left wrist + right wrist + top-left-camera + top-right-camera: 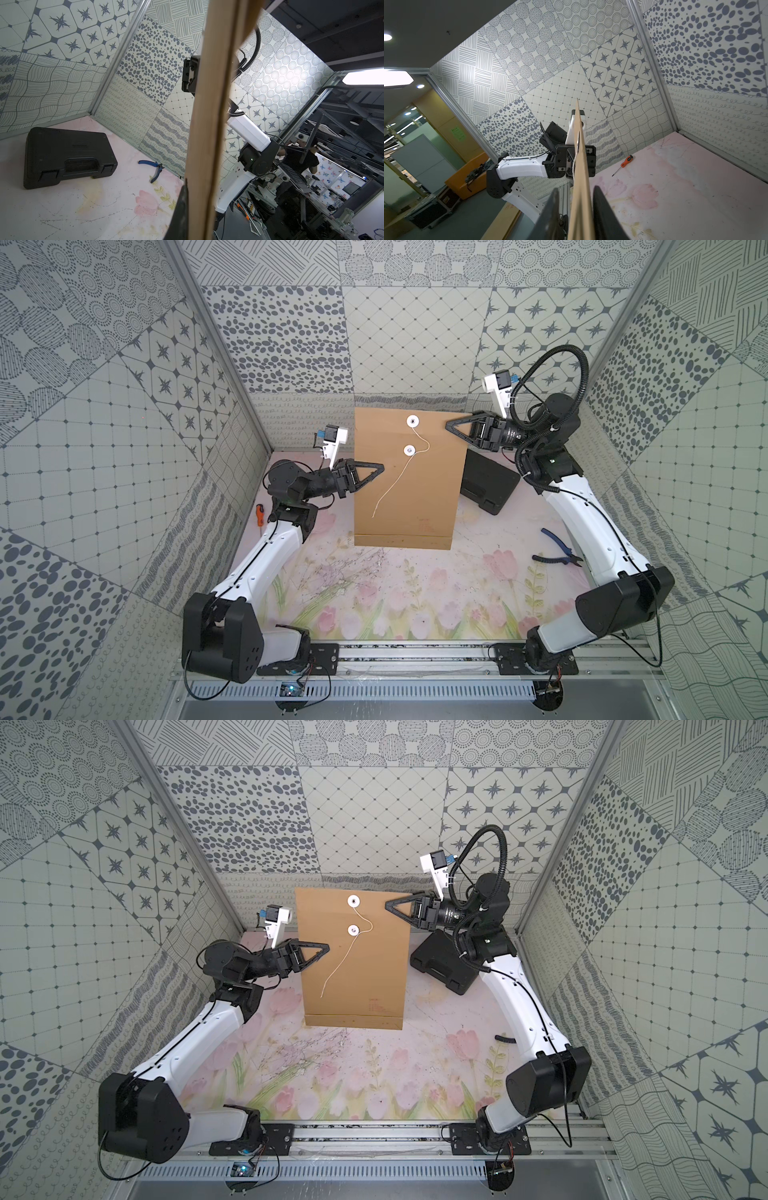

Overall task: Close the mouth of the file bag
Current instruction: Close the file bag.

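File bag (415, 497) aloft, edge in left gripper (381, 467)

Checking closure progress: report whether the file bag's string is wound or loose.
Loose: the string trails from the upper button past the lower button, end free, unwound.

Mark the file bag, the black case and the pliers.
file bag (419, 497), in a top view, bare front
black case (488, 485), in a top view, lid
pliers (147, 162), left wrist view, blue handle
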Motion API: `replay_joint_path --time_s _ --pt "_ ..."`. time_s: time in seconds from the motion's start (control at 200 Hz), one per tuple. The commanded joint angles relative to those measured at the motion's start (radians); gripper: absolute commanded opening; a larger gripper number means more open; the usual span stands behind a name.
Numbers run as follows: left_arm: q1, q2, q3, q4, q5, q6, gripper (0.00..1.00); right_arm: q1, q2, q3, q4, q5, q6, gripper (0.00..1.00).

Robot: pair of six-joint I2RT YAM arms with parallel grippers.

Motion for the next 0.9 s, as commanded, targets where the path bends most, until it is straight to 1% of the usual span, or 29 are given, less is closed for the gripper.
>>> replay_joint_path --time_s 0.0,0.03,0.08,0.14,0.185,0.23,0.29,0.32,0.36,0.42,0.48,0.595,0.68,0.735,0.806,0.896 --pt "0.014 -0.005 -0.004 0.177 -0.128 -0.064 0.0 -0.021 -0.008 0.042 -0.161 0.137 -0.088 0.55" --pt "0.022 -0.009 -0.004 0.16 -0.171 -0.067 0.0 -0.025 -0.021 0.056 -0.256 0.205 -0.128 0.6" --pt "0.037 -0.019 0.002 0.094 -0.247 -0.07 0.0 -0.027 -0.046 0.076 -0.397 0.356 -0.192 0.65" --pt "0.051 -0.044 0.009 -0.047 -0.369 -0.057 0.0 -0.026 -0.085 0.072 -0.509 0.525 -0.239 0.68" --pt "0.051 -0.062 0.011 -0.102 -0.434 -0.039 0.0 -0.012 -0.116 0.058 -0.558 0.626 -0.272 0.69" --pt "0.045 -0.075 0.019 -0.155 -0.478 -0.024 0.0 0.026 -0.142 0.042 -0.597 0.742 -0.304 0.7" --pt "0.034 -0.092 0.029 -0.205 -0.528 -0.005 0.0 0.113 -0.165 0.03 -0.644 0.925 -0.357 0.7" --pt "0.028 -0.099 0.033 -0.22 -0.548 0.001 0.0 0.163 -0.176 0.013 -0.639 1.013 -0.371 0.7" --pt "0.019 -0.103 0.038 -0.23 -0.566 0.009 0.0 0.228 -0.19 -0.027 -0.605 1.087 -0.38 0.69" --pt "0.004 -0.107 0.048 -0.246 -0.575 0.031 0.0 0.315 -0.192 -0.07 -0.549 1.161 -0.372 0.68" --pt "-0.015 -0.117 0.049 -0.263 -0.594 0.061 0.0 0.388 -0.178 -0.076 -0.517 1.23 -0.367 0.67" --pt "-0.047 -0.128 0.039 -0.267 -0.646 0.085 0.0 0.497 -0.136 -0.085 -0.425 1.296 -0.318 0.62" --pt "-0.063 -0.137 0.033 -0.265 -0.69 0.087 0.0 0.595 -0.106 -0.099 -0.375 1.405 -0.329 0.61" --pt "-0.072 -0.141 0.038 -0.267 -0.717 0.084 0.0 0.644 -0.087 -0.103 -0.355 1.447 -0.346 0.61" --pt "-0.088 -0.139 0.049 -0.276 -0.732 0.087 0.0 0.675 -0.054 -0.084 -0.361 1.459 -0.341 0.61" --pt "-0.113 -0.136 0.065 -0.288 -0.741 0.104 0.0 0.681 -0.017 -0.057 -0.368 1.417 -0.308 0.61"
